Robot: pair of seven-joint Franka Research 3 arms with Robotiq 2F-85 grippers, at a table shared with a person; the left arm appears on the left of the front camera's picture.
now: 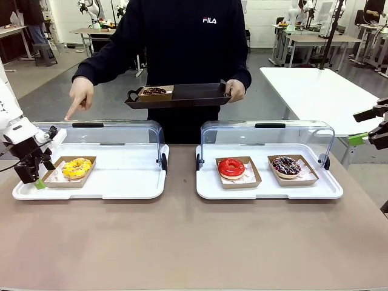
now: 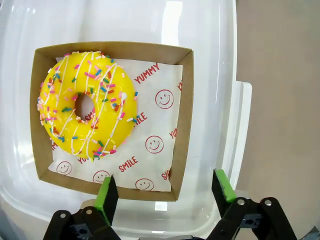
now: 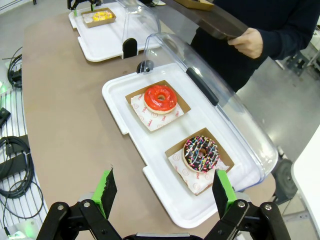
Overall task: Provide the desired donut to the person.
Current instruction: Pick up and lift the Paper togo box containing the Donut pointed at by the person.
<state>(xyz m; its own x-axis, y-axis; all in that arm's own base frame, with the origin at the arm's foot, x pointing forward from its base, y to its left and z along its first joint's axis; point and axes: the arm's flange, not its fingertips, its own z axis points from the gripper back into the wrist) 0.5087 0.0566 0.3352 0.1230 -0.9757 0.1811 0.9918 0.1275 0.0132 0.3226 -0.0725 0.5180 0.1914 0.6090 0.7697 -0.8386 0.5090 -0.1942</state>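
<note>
The person (image 1: 182, 42) stands across the table and points a finger (image 1: 68, 115) down at the yellow sprinkled donut (image 1: 77, 167), which lies in a cardboard tray (image 1: 57, 179). The other hand (image 1: 235, 90) holds a dark serving tray (image 1: 194, 94) carrying a chocolate donut (image 1: 153, 91). My left gripper (image 1: 33, 176) is open at that cardboard tray's left end. In the left wrist view the gripper (image 2: 165, 192) straddles the near edge of the cardboard tray (image 2: 182, 115), just short of the yellow donut (image 2: 87, 102). My right gripper (image 1: 371, 134) hangs open off the table's right side, empty (image 3: 165, 190).
The left white tray (image 1: 121, 182) and the right white tray (image 1: 267, 189) have their clear lids raised. The right one holds a red glazed donut (image 1: 231, 167) (image 3: 160, 98) and a chocolate sprinkled donut (image 1: 286, 165) (image 3: 200, 152). Cables (image 3: 12, 165) lie beside the table.
</note>
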